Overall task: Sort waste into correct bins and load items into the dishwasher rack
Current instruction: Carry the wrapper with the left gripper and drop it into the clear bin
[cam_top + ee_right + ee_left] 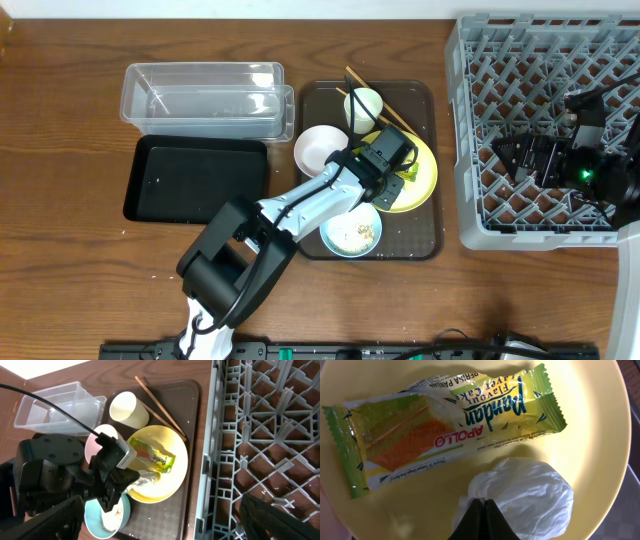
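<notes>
My left gripper (pixel 484 502) is low over the yellow plate (pixel 600 435), shut, its tips pinching the crumpled white paper (pixel 530 490). The green-and-orange wrapper (pixel 445 425) lies flat on the plate beside the paper. In the overhead view the left gripper (pixel 385 175) covers the plate's (pixel 425 180) middle. The white cup (pixel 364 105), chopsticks (pixel 385 108), white bowl (pixel 318 148) and the light blue bowl (pixel 352 232) holding food scraps share the brown tray (pixel 415 235). My right gripper (pixel 160 520) is open and empty above the grey rack (pixel 260 435).
The clear tub (pixel 205 98) and the black tray (pixel 195 178) sit left of the brown tray, both without contents. The rack (pixel 480 180) fills the right side, close to the brown tray's right edge.
</notes>
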You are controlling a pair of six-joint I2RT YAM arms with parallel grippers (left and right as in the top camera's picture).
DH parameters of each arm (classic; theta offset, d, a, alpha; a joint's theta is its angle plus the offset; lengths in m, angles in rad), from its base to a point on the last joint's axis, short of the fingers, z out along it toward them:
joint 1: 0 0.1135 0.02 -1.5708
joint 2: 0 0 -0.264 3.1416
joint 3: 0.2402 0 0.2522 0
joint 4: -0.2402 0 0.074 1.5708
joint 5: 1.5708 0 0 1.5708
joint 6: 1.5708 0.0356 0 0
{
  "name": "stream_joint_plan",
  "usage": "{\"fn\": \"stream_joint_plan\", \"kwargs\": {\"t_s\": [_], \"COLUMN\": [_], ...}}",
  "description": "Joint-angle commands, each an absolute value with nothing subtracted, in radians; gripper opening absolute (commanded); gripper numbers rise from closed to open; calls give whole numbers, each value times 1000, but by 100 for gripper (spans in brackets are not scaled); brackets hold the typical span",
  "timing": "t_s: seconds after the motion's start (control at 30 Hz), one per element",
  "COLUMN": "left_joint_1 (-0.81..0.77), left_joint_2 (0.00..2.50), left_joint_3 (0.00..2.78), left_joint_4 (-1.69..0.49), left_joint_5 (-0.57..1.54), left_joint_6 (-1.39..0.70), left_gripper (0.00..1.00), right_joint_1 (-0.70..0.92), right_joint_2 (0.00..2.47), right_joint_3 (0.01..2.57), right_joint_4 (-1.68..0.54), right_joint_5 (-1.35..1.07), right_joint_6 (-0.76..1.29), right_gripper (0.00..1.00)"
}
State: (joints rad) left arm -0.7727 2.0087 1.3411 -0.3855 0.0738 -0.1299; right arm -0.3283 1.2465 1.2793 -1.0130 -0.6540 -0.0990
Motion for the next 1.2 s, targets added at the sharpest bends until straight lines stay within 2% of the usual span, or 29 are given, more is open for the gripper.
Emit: {"fn": "stream_joint_plan", "kwargs": {"t_s": [0.0,0.33,0.6,0.8,1.0,1.17], "left_joint_1": [-767,-682,-449,-256,-150,-108], "left_joint_2": [1976,1703,1616,1649,1744,1845], "left_joint_3": [1353,1444,1442,1439,1438,1438], "left_joint_4": [-403,-568,-738,-585,-419,-377], "left_joint_5": [63,63,63,62,62,62], "left_joint_6": [-125,-125,-111,45,152,173], "left_gripper": [6,6,6,6,6,6], "right_joint_1": [-342,-342,-342,-342,-342,-342], "right_joint_2": [1242,1242,1242,1242,1242,1242], "right_joint_3": [1301,1301,1301,1301,1301,1301], "right_joint_4": [-1015,-1015,-1013,-1010,-1015,-1014], "right_joint_5": [-653,-651,-651,-651,-651,-651], "right_joint_6": [-113,-112,-109,-109,-109,-109], "right_gripper": [97,96,97,96,96,96]}}
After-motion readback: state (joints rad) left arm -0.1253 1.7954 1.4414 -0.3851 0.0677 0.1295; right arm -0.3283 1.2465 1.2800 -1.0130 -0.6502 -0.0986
